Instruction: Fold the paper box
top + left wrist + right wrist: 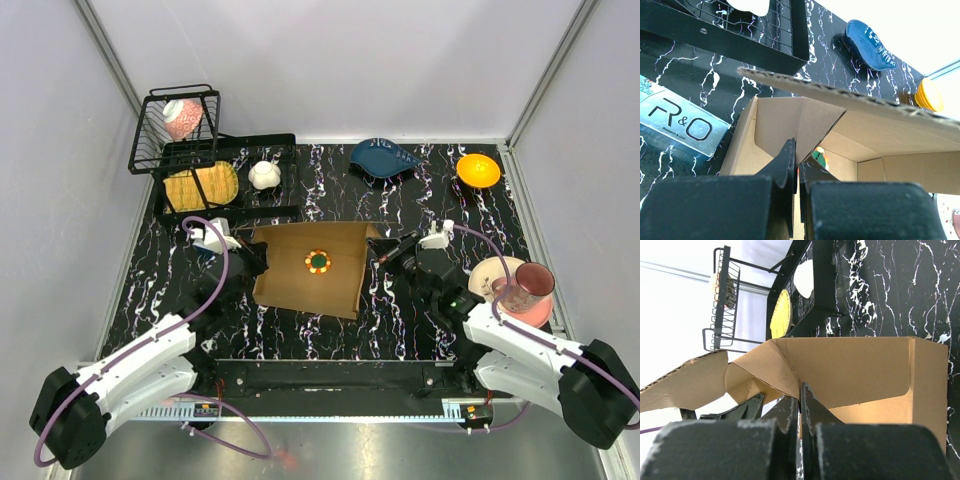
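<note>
The paper box (310, 268) sits mid-table on the black marbled table (400, 330). It is plain brown cardboard with its open side up and its walls standing. A small round green-and-orange thing (318, 261) lies on the floor of the box. In the left wrist view, a corrugated flap edge runs across above the opening.

The left gripper (252, 262) is at the box's 9 o'clock wall. Its fingers are pressed together on a creased fold of the wall, with thin cardboard pinched between the tips. The right gripper (380, 253) is at the 3 o'clock wall and pinches a folded corner of cardboard between closed fingers the same way.

A packet printed R&O (680, 125) lies flat on the table just beside the left wall.

Around the box:
- At 10 o'clock is a black dish rack (280, 140), with a yellow plate (200, 186) and a white item (265, 175) in it.
- At 11 o'clock, further back, is a wire basket (150, 135) holding something pink (182, 117).
- At 1 o'clock is a blue dish (385, 158).
- At 2 o'clock is an orange bowl (478, 170).
- At 3 o'clock, past the right gripper, a pink cup (528, 283) stands on a pink plate (535, 312), just beside a cream bowl (488, 272).
</note>
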You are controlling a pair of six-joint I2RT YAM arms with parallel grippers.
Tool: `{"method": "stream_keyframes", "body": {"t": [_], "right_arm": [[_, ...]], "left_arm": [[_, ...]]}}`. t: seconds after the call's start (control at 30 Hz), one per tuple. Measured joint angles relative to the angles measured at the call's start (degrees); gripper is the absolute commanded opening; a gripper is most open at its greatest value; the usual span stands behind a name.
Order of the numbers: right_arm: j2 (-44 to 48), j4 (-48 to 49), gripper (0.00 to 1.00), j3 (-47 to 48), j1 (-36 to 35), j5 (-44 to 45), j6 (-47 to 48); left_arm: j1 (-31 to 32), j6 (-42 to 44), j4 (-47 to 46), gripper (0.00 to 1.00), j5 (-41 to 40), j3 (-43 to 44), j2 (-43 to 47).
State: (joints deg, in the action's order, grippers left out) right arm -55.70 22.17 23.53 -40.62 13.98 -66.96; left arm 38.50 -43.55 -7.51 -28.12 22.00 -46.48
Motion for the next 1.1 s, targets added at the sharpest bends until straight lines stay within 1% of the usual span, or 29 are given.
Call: {"method": "stream_keyframes", "body": {"t": [0.17, 0.47, 0.57, 0.7, 0.8, 0.9, 0.93, 1.0, 1.03, 1.1], "right_arm": [[-1.2, 3.5, 0.0, -1.2, -0.2, 0.5, -2.5], [-4.7, 9.6, 0.0, -2.6, -3.7, 6.2, -0.2], [-4.8, 9.2, 0.0, -2.6, -5.6, 7.8, 2.6], [-3.3, 6.2, 0.06, -2.7, -8.1, 10.3, 5.7], [-2.0, 3.8, 0.07, -3.6, -9.2, 10.9, 6.0], [-1.4, 3.0, 0.13, -4.6, -10.0, 10.9, 5.6], [-1.4, 2.7, 0.2, -4.9, -10.2, 10.8, 5.2], [-1.8, 1.3, 0.29, -5.5, -10.8, 10.1, 4.6], [-2.4, -1.0, 0.4, -5.8, -11.4, 8.5, 4.2], [-4.9, -5.8, 0.49, -7.1, -12.8, 5.9, 3.3]], "left_arm": [[0.3, 0.0, 0.0, 0.0, -0.5, -0.1, 0.0], [0.5, -0.1, 1.7, 0.0, -1.4, -0.1, 0.7], [0.5, -0.3, 3.4, 0.0, -2.0, -0.2, 1.6], [0.7, -0.4, 5.3, 0.0, -2.3, -0.6, 3.2], [0.9, -0.5, 5.7, 0.0, -2.4, -1.3, 4.0], [1.1, -0.7, 5.9, 0.0, -2.6, -1.9, 4.2], [1.2, -0.9, 6.1, 0.0, -2.6, -2.1, 4.2], [1.3, -1.2, 6.1, 0.0, -2.6, -2.4, 4.2], [1.5, -1.3, 6.1, 0.0, -2.4, -2.6, 4.2], [2.0, -1.6, 5.8, 0.0, -2.2, -2.8, 4.4]]}}
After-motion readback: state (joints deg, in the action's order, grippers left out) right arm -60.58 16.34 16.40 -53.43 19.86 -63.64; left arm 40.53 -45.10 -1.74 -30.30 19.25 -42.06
